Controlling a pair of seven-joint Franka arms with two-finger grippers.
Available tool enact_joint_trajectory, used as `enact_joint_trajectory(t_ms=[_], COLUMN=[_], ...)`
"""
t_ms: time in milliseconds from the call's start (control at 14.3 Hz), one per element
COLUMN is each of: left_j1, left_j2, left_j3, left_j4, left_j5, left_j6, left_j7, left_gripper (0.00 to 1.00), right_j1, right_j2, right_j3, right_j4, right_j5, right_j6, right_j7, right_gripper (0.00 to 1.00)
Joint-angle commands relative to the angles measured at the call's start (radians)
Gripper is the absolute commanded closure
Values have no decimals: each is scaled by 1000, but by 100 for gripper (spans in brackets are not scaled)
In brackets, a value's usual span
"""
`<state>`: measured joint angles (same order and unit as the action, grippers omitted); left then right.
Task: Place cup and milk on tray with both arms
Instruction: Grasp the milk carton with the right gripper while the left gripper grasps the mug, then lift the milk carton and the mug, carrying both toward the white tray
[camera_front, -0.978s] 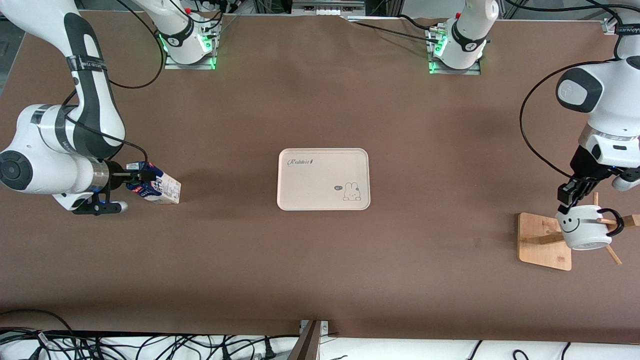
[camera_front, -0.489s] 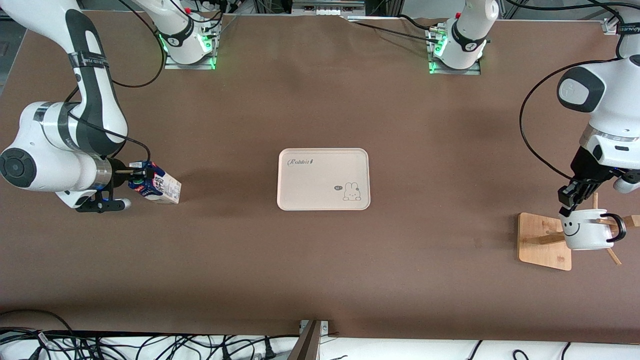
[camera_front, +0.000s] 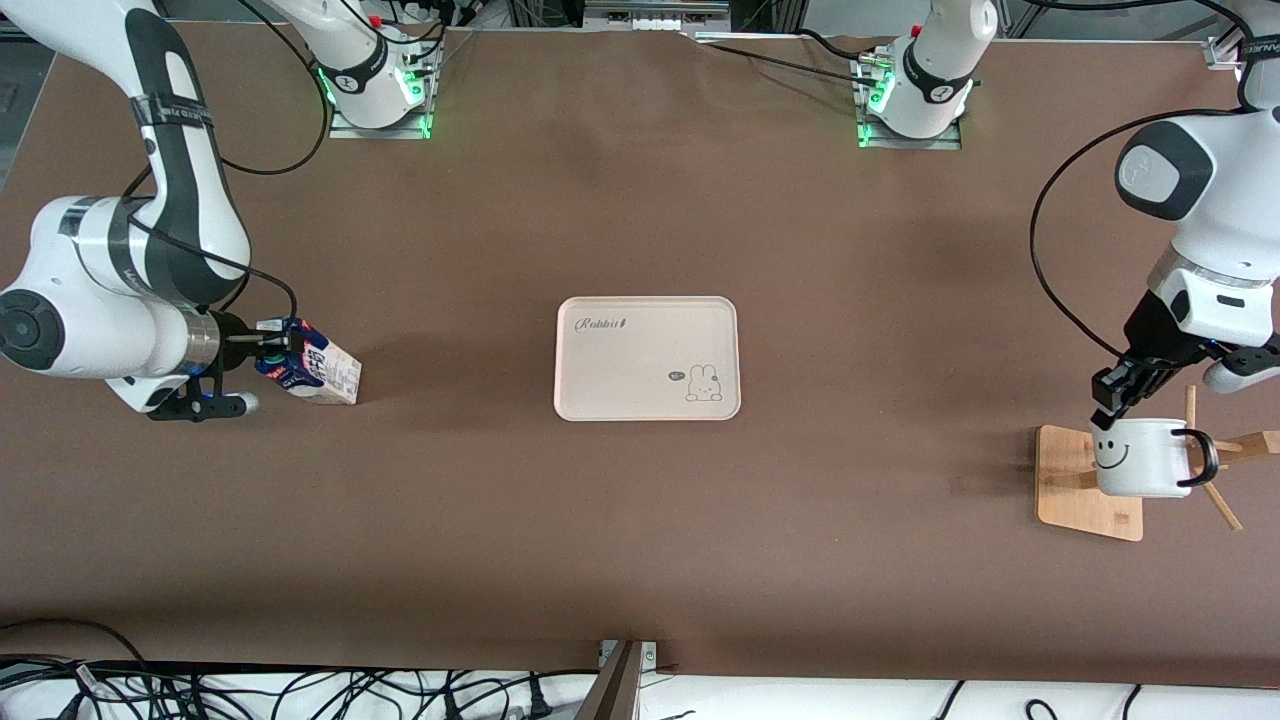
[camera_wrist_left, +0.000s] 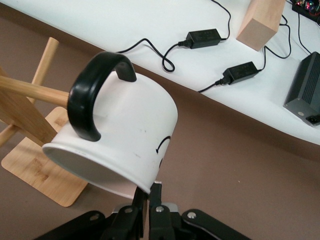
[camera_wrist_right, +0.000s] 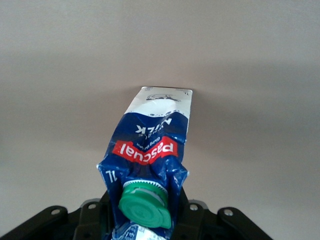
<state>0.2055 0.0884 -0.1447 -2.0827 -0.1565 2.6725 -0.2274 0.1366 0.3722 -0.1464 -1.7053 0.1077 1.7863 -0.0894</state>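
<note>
The cream tray (camera_front: 647, 358) lies flat at the table's middle. My right gripper (camera_front: 268, 350) is closing on the dark blue top of the milk (camera_front: 312, 370), which is tilted with its white base toward the tray. In the right wrist view the milk (camera_wrist_right: 152, 145) fills the middle, with its green cap (camera_wrist_right: 145, 202) between the jaws of the right gripper (camera_wrist_right: 145, 212). My left gripper (camera_front: 1110, 397) is shut on the rim of the cup (camera_front: 1138, 458), held tilted over the wooden rack base. In the left wrist view the cup (camera_wrist_left: 125, 140) has its rim pinched by the left gripper (camera_wrist_left: 151, 197), and its black handle (camera_wrist_left: 92, 95) is at a peg's tip.
A wooden rack (camera_front: 1085, 480) with slanting pegs (camera_front: 1215, 490) stands at the left arm's end of the table; it also shows in the left wrist view (camera_wrist_left: 25, 107). Cables (camera_front: 300, 690) run along the edge nearest the front camera. Power bricks (camera_wrist_left: 202, 36) lie off the table.
My left gripper has drawn the cup along the peg toward the tray, so the handle has slid toward the peg's tip. My right gripper and the milk have shifted only slightly.
</note>
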Motion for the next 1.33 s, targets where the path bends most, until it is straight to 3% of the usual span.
enact_joint_trajectory(t_ms=[0,210,349,629,909,1258], left_j1=[3,2,2,0,-5,-63], left_j2=[-44,-38,-30,-30,7,22], left_j3=[-25,-39,-47,-111,-191,-199], left_j4=[79,234,300,372,481,500], left_j5=[-15,1,21,25,25,57], left_j6=[-219,-539,-661,-854,-1074,-1167], left_j7=[6,5,13,13,25,16], left_gripper=[100,100,100,100,100,100], right_j1=[0,0,0,5,93,207], right_j2=[-116,-193,-222,-207,-182,-141], right_j3=[4,36,105,290,300,300], right_j4=[-34,-34,-33,-22,-20,19], right_j5=[13,23,26,43,44,84], right_j6=[-85,-177,-182,-69,4,103], right_j7=[-9,2,22,307,457,672], right_gripper=[54,54,57,58,59,61])
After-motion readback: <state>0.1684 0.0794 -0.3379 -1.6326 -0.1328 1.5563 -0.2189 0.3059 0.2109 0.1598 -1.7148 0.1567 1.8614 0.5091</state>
